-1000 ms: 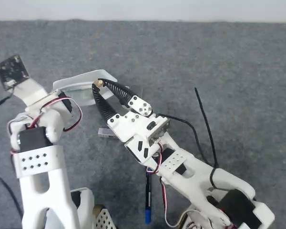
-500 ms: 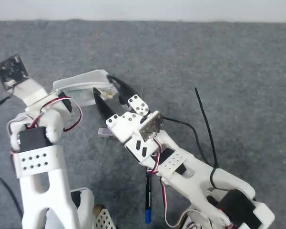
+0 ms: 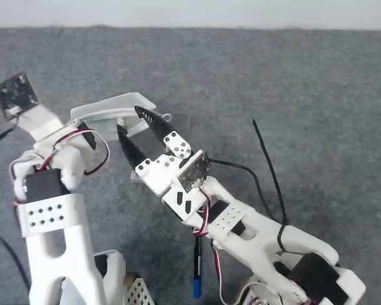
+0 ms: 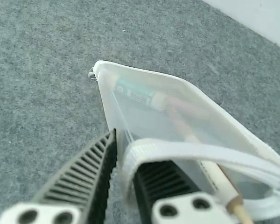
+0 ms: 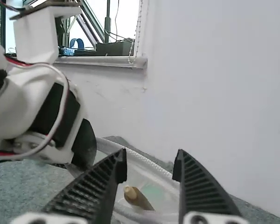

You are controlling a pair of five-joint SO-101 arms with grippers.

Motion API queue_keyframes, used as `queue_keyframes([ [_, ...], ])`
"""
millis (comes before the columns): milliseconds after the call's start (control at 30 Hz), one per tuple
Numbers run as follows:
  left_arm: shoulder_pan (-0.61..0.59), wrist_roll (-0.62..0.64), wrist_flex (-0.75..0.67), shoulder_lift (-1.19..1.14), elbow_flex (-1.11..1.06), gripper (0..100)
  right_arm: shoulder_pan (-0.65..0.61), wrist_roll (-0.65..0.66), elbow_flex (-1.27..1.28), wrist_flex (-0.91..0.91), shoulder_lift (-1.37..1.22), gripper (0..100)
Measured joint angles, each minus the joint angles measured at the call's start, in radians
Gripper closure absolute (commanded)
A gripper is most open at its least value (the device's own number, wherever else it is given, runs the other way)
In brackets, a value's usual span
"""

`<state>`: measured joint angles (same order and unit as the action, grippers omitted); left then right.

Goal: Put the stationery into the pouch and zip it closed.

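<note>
The translucent white pouch (image 3: 105,109) is held up off the grey table by my left gripper (image 4: 123,149), which is shut on its zip edge. Inside the pouch lie a wooden pencil (image 4: 214,175) and a green-and-white item (image 4: 135,93). My right gripper (image 3: 128,118) hovers open at the pouch mouth, its black fingers on either side of the rim. In the right wrist view the pencil's end (image 5: 135,197) sticks up from the pouch (image 5: 107,145) just beyond my right gripper (image 5: 151,158), untouched by the fingers. A dark pen with a blue cap (image 3: 196,267) lies on the table, partly under the right arm.
A small grey piece (image 3: 136,176) lies on the table beneath the right gripper. A thin black cable (image 3: 268,166) runs along the right arm. The left arm's white body (image 3: 51,190) stands close beside the pouch. The table's far and right parts are bare grey carpet.
My right gripper held the pencil at the pouch mouth, then opened and let it go into the pouch. It has since moved slightly down. The left arm kept still.
</note>
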<state>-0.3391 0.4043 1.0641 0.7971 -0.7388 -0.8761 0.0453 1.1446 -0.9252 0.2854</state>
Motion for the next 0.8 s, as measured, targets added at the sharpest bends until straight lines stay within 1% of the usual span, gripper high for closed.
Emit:
queue_keyframes([
  [100,0.000,0.000,0.000,0.000,0.000,99,0.000,0.000,0.037,0.029,0.078,90.7],
  [200,0.000,0.000,0.000,0.000,0.000,99,0.000,-0.002,0.038,0.150,0.172,96.8],
  [267,0.000,0.000,0.000,0.000,0.000,99,0.000,-0.034,0.040,0.235,0.232,99.4],
  [433,0.000,0.000,0.000,0.000,0.000,99,0.000,-0.126,0.038,0.437,0.356,99.2],
  [600,0.000,0.000,0.000,0.000,0.000,99,0.000,-0.212,-0.018,0.614,0.382,99.2],
  [667,0.000,0.000,0.000,0.000,0.000,99,0.000,-0.229,-0.035,0.655,0.382,99.2],
  [800,0.000,0.000,0.000,0.000,0.000,99,0.000,-0.236,-0.052,0.664,0.382,99.2],
])
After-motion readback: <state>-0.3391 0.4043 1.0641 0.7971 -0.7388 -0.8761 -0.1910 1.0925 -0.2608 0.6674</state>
